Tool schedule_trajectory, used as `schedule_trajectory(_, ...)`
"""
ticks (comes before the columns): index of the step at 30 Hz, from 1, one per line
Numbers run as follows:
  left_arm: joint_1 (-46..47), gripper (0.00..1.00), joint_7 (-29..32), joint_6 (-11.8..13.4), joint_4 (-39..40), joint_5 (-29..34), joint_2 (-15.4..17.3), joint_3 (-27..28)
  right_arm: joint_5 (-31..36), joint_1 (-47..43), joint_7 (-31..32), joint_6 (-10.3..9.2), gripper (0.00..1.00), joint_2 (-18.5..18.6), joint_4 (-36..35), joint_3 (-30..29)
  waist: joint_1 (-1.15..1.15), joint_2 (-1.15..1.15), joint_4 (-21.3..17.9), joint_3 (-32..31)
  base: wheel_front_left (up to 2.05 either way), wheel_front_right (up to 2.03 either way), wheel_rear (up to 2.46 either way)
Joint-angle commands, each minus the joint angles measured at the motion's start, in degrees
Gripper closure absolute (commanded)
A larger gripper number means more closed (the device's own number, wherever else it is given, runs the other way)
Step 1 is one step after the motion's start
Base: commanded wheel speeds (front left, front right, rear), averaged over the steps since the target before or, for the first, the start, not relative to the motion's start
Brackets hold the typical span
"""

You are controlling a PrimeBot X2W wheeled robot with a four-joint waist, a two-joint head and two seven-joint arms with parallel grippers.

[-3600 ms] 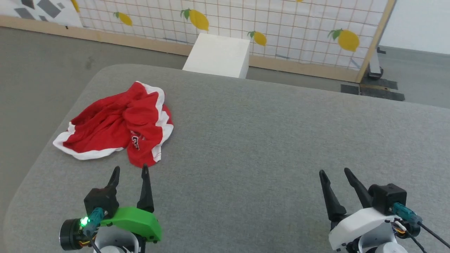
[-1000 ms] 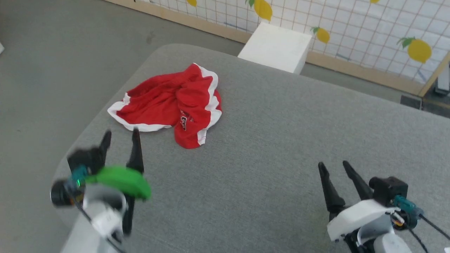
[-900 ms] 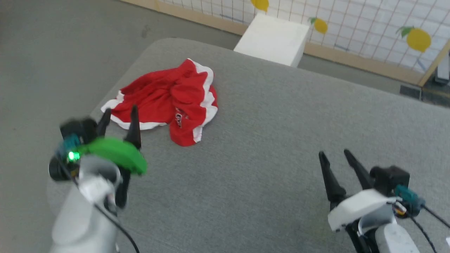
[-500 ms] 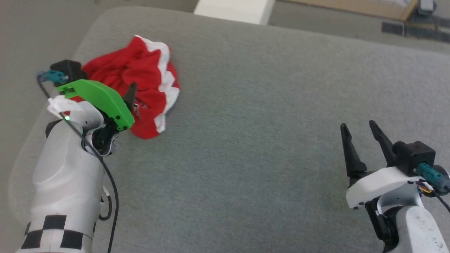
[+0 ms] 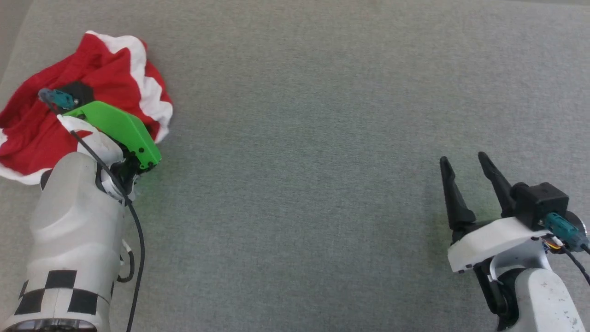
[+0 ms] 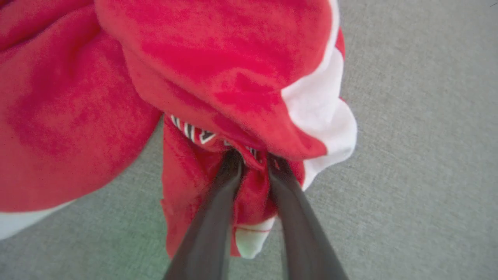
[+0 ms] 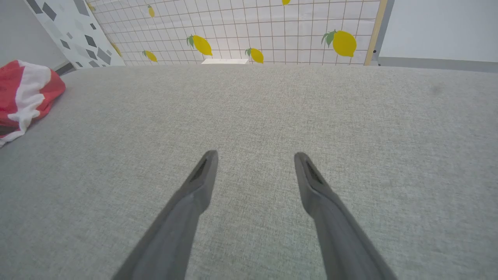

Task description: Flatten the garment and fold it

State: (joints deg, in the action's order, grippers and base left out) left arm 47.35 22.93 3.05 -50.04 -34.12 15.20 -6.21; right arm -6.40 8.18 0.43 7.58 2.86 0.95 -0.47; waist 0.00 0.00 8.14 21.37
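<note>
The garment (image 5: 27,129) is a crumpled heap of bright red shorts with white trim, lying at the far left of the grey padded table (image 5: 299,161). In the left wrist view my left gripper (image 6: 253,159) has its jaws drawn close on a red fold of the garment (image 6: 214,58) beside the printed logo (image 6: 194,134), its tips buried under an overhanging flap. From the head, the green wrist cover (image 5: 115,129) hides those fingers. My right gripper (image 5: 463,159) hovers open over bare table at the lower right, well away from the garment (image 7: 23,93).
The table's left edge runs close beside the garment (image 5: 7,55). Beyond the far edge stand a lemon-patterned grid screen (image 7: 272,31) and a white box (image 7: 225,61). Wide grey surface lies between the two arms.
The head camera has tilted down. My left arm has reached forward onto the garment and its jaws have narrowed onto a fold. The right gripper stays open and still.
</note>
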Motion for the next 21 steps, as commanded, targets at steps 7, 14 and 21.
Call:
schedule_trajectory(7,5.49,1.00,-9.30,-0.76,4.29,1.93,0.57,-0.49,-1.07,1.62,-1.74,-0.09,0.00,0.01,2.06,1.45,0.00,0.00,-2.09,-3.11,0.00,0.00,0.00)
schedule_trajectory(14,9.33,1.00,-10.71,-7.63,12.38,-0.90,-4.17,-2.95,-4.23,0.98,-4.18,-0.09,0.00,0.01,5.66,2.64,0.00,0.00,-5.50,-8.58,0.00,0.00,0.00)
schedule_trajectory(21,1.43,1.00,-0.01,-10.33,24.50,-7.11,-10.20,-13.60,-7.15,-0.70,-7.11,-0.09,0.00,0.01,9.35,1.87,0.00,0.00,-7.83,-12.78,0.00,0.00,0.00)
